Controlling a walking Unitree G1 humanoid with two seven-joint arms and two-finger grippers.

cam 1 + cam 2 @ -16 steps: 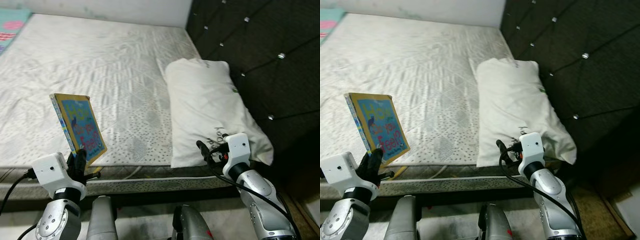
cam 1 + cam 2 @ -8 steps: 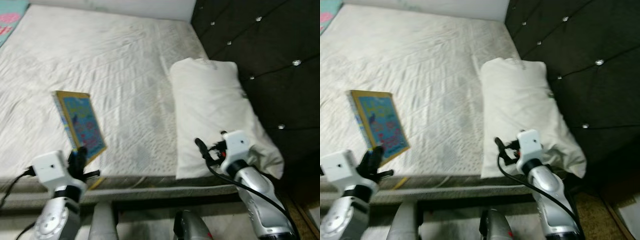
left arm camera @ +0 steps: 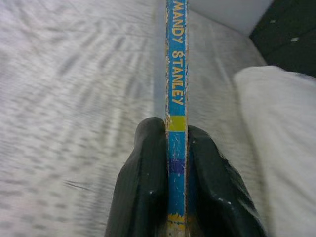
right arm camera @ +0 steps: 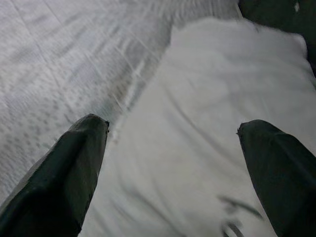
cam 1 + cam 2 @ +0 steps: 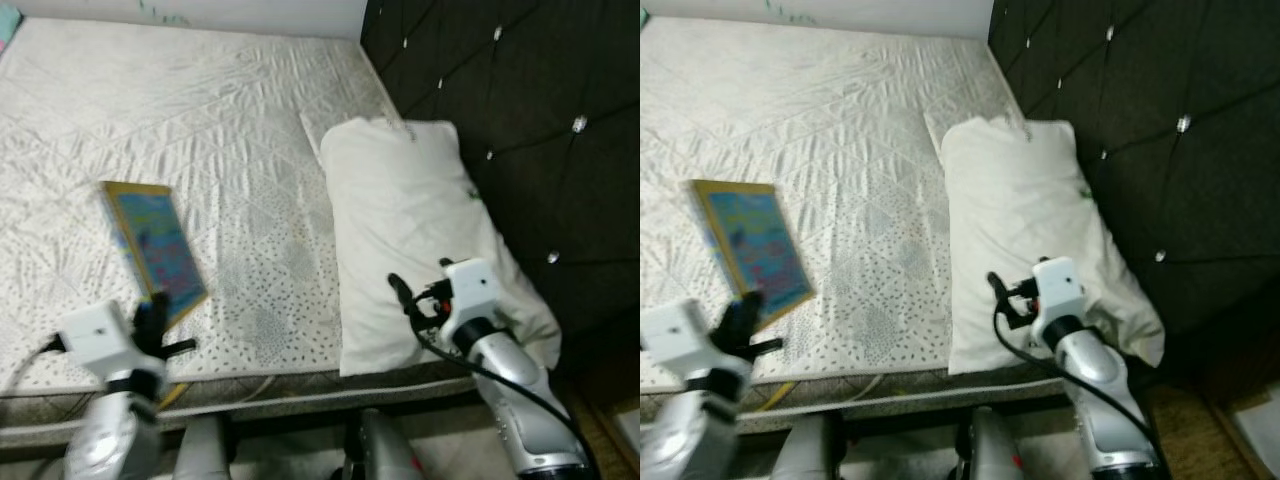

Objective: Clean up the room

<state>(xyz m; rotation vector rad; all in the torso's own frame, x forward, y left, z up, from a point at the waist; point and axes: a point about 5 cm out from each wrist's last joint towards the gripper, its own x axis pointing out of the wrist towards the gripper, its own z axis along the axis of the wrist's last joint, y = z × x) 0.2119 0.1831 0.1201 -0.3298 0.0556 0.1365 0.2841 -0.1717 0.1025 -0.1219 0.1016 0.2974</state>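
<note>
Book (image 5: pixel 155 255) now tips flatter in our left claw (image 3: pixel 177 148), pinched by its spine; it might twist loose. Right claw (image 4: pixel 173 163) gapes empty above the pillow (image 5: pixel 420 230).

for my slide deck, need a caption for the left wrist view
Left gripper pinching a thin blue-and-yellow book by its spine above the white quilted mattress.

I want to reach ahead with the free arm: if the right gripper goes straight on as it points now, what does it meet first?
Most likely the white pillow: the open right gripper points right at it, though depth is unclear.
</note>
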